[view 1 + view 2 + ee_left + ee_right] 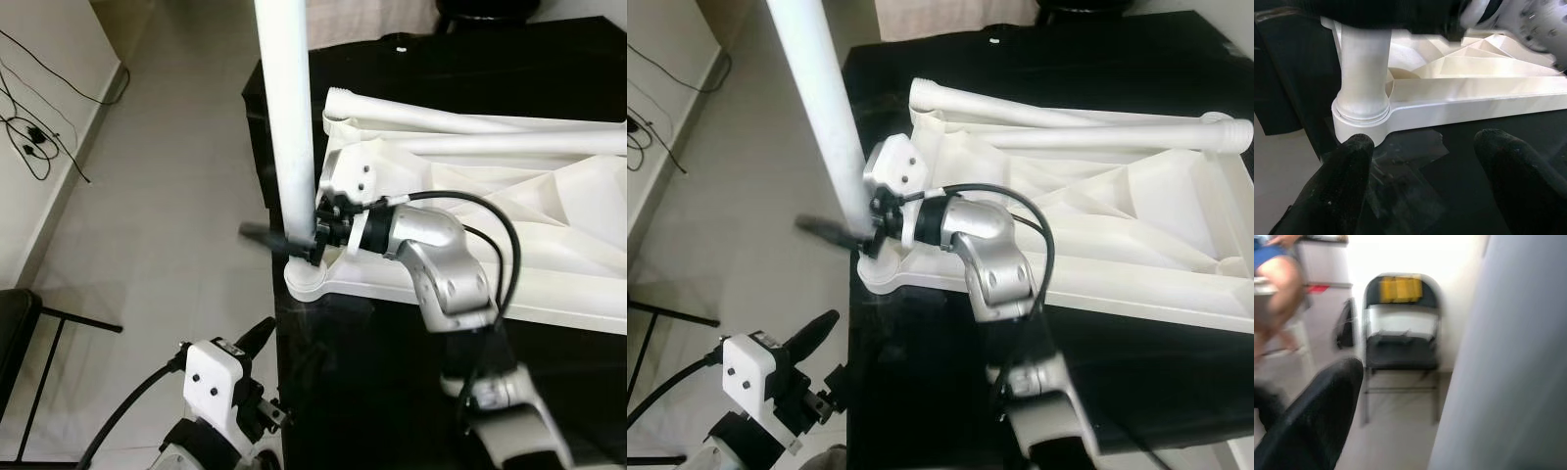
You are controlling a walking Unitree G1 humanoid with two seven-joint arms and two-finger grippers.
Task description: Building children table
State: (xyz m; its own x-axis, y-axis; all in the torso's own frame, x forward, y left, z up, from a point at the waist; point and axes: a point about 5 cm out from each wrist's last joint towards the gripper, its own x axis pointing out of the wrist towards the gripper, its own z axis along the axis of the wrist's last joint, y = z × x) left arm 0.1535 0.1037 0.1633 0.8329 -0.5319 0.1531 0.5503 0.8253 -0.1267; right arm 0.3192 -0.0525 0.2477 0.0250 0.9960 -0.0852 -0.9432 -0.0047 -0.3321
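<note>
At nine o'clock of the upturned white plastic tabletop (549,235), I see my right gripper (299,243) open around the upright white tube leg (289,127) seated in its corner socket (306,279); left gripper (1425,161) fingers spread.

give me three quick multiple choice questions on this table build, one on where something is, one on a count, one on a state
1. Where does the upright white table leg stand?
A. in the corner socket of the upturned white plastic tabletop
B. on the grey floor
C. flat on the black surface

2. How many white loose legs lie on the tabletop?
A. none
B. two
C. five

3. What is the right hand doing?
A. hanging idle
B. holding a chair
C. at the upright leg near its base, one finger either side

Answers:
1 A, its foot sits in the round socket.
2 B, two long tubes lie side by side.
3 C, black fingers straddle the leg.
</note>
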